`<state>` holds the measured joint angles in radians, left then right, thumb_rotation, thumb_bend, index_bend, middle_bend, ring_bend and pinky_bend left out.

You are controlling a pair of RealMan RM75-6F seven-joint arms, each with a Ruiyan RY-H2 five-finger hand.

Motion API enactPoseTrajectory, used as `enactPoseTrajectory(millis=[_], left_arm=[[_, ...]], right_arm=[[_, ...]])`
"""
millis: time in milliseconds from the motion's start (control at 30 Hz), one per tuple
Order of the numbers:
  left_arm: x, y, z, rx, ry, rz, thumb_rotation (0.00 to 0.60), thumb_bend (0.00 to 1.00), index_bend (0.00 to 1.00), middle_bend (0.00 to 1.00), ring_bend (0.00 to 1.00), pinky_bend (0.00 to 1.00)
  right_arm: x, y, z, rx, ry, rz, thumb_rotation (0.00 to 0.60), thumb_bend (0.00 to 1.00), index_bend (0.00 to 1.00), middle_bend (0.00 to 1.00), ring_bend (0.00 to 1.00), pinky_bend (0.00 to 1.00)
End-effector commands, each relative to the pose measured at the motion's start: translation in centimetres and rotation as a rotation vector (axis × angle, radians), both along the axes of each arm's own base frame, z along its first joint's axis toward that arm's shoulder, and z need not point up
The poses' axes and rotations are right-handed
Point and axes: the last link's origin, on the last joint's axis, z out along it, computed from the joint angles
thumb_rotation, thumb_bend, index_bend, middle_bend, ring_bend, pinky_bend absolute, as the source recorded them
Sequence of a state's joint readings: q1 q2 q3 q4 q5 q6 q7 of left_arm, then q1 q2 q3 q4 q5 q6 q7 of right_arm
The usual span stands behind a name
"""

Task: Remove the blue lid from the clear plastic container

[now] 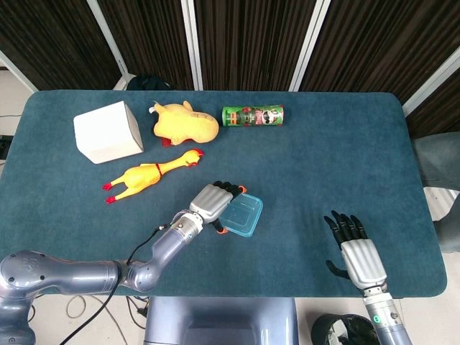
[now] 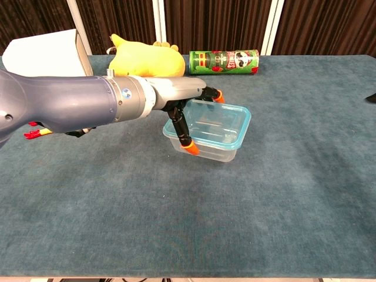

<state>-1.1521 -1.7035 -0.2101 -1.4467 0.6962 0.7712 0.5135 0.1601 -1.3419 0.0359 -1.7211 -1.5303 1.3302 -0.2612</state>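
Blue-covered table (image 1: pixel 323 144): broad bare cloth lies between the hands. White box (image 1: pixel 108 131), yellow plush toy (image 1: pixel 185 123), rubber chicken (image 1: pixel 147 176) and green crisps can (image 1: pixel 252 115), label unreadable, lie beyond the left hand (image 1: pixel 210 203), which grips the clear plastic container (image 2: pixel 212 129), blue lid (image 2: pixel 218 115) on. Right hand (image 1: pixel 356 251) spread, near the front edge.

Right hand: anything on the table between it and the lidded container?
Nothing visible. The head view shows bare table between the right hand and the clear container. The left hand already grips the container's left end; its blue lid is still on.
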Motion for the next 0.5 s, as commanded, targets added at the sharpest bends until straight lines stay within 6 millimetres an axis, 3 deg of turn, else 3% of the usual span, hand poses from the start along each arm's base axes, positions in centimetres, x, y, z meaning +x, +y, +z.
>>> enactPoseTrajectory(millis=[33, 500], left_arm=[[0.1, -0.2, -0.3, -0.005, 0.002, 0.002, 0.6, 0.07, 0.21, 0.25, 0.18, 0.31], [0.2, -1.0, -2.3, -0.04, 0.042, -0.013, 0.6, 0.07, 0.21, 0.25, 0.18, 0.31]], right_arm=[[0.7, -0.2, -1.4, 0.019, -0.016, 0.003, 0.6, 0.31, 0.0, 0.0, 0.0, 0.0], [3.4, -0.5, -5.1, 0.055, -0.057, 0.019, 0.6, 0.31, 0.0, 0.0, 0.0, 0.0]])
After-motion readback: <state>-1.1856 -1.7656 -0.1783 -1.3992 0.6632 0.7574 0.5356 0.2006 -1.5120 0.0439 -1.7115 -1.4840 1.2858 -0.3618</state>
